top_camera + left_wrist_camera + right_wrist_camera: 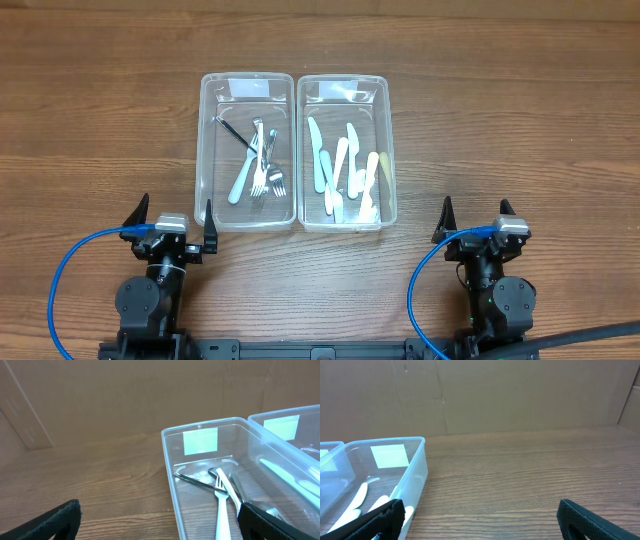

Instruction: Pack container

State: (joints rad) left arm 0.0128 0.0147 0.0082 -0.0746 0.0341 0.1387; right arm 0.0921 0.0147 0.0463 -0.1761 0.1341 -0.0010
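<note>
1. Clear plastic: left container and right container sit side by side, mid-counter.
2. Left one holds jumbled metal and plastic cutlery; right one holds pale plastic cutlery.
3. Left gripper and right gripper are both spread wide, grasping nothing, on the near edge just short of the containers.
4. I judge packing either finished or unstarted; I can't tell which.
</note>
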